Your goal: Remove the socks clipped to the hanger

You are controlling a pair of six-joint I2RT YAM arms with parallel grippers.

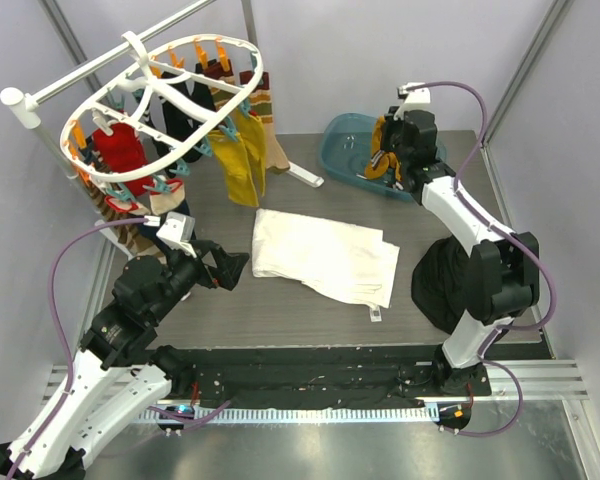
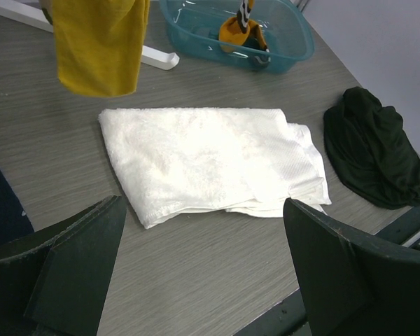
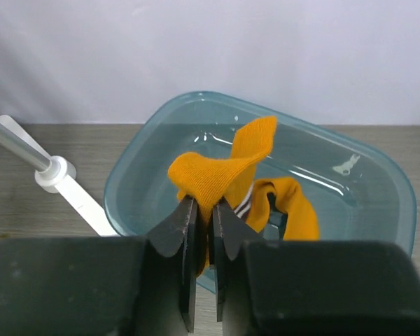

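We've got the right claw [image 3: 203, 210] pinched together on an orange sock [image 3: 224, 171]. The fabric bunches just past its fingertips, and the rest hangs into the teal basin [image 3: 378, 175] directly below it. Over on the other side, our left claw [image 2: 203, 206] hovers with its fingers spread wide, gripping nothing, the white towel [image 2: 210, 161] just ahead and beneath it. Beyond that claw, up and to its left, the hanger [image 1: 140, 62] carries socks [image 1: 242, 165], mustard, red and black, clipped around its rim.
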